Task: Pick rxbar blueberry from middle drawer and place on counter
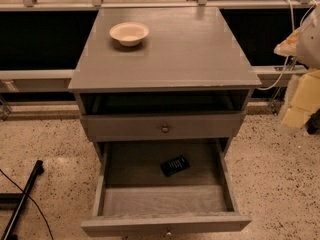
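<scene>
We noted the rxbar blueberry [174,165] in the open middle drawer [227,184], long axis near-left to far-right, well left of the pincer [299,101]. The pincer was open.

Cream round bowl [129,33] upright, upper left of centre. Closed top drawer [125,126] with a small round knob [165,128], dark open slot [160,103] above it. Speckled floor [50,144] all round. Black pole [22,196] lies lower left. Pale ledge [50,6] with metal posts at back. White cord [290,24] hangs at right. My gripper [300,101] sits at the right edge.
</scene>
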`<state>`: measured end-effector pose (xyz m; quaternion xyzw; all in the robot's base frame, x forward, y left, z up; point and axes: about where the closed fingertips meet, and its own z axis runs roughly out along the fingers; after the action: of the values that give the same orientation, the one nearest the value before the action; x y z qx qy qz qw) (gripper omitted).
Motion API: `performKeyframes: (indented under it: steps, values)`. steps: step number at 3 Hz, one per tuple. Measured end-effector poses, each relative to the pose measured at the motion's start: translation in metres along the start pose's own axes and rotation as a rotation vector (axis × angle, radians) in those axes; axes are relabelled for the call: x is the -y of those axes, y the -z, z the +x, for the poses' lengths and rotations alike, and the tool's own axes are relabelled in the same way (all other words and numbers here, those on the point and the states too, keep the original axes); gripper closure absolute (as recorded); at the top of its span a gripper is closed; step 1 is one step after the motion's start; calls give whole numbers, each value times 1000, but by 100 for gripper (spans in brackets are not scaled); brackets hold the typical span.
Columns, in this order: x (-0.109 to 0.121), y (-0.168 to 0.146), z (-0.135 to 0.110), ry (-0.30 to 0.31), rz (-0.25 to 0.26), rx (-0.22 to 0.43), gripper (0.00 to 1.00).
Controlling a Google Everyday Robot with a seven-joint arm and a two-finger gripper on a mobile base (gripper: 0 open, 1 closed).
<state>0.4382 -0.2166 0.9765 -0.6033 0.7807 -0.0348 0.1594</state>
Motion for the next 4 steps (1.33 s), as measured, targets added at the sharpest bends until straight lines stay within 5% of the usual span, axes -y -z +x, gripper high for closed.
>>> performKeyframes:
  steps: [2, 4]
  values:
    - [1, -14, 1, -19, 18, 33, 0]
    - [-73, -146, 12, -100, -105, 307, 0]
